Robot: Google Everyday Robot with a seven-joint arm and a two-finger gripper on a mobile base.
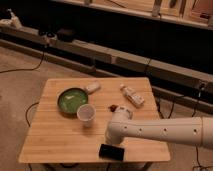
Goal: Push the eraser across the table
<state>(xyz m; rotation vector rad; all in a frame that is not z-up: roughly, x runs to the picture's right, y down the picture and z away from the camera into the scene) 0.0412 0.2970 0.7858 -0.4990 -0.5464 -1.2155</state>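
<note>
My gripper (111,151), a flat black block, is over the front edge of the light wooden table (55,135), right of the middle. My white arm reaches in from the right, and its wrist end hangs just above and behind the gripper. The gripper (111,141) points down at the table. I cannot tell whether it touches the eraser.
A green bowl (71,101) and a white cup (86,114) stand left of the arm. A small white thing (92,87) and a lying bottle (132,95) sit at the back. A small reddish-brown thing (113,107) lies near the middle. Cables run on the floor.
</note>
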